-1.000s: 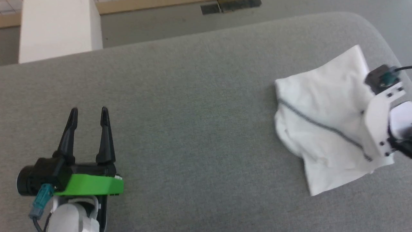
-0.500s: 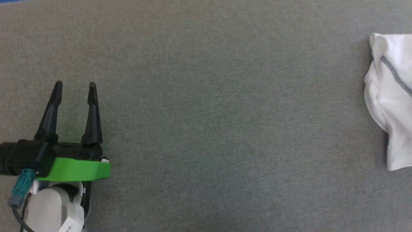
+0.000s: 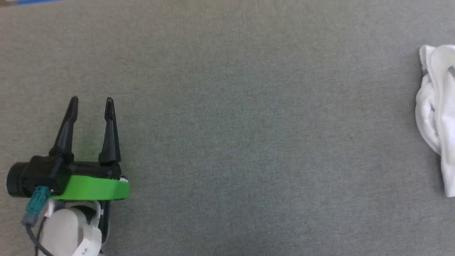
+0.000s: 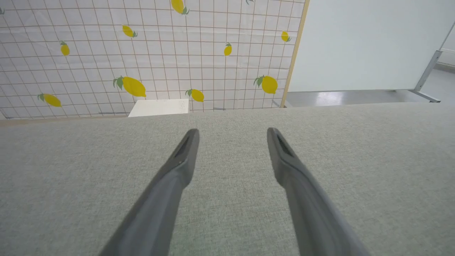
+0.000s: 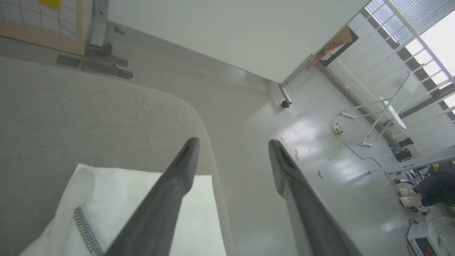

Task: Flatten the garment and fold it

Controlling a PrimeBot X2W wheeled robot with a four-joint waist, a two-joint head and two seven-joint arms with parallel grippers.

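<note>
The left gripper stands with its jaws wide apart and nothing between them. It holds nothing. In the left wrist view its two fingers reach out over bare grey table; whether they touch the cloth top I cannot tell.

The right gripper is also spread wide and grasps nothing. Its fingers are over the rounded corner of the table, one crossing in front of the garment and the other in front of the floor. Whether the first finger touches the fabric I cannot tell.

The garment lies bunched at the right edge of the head view, well apart from the left gripper and cut off by the frame. In the right wrist view it sits at the table's corner, a flat white layer with a dark zigzag seam running across it.

A white label on the left wrist carries print too small to read. A small display on the floor shows red digits, also unreadable.
</note>
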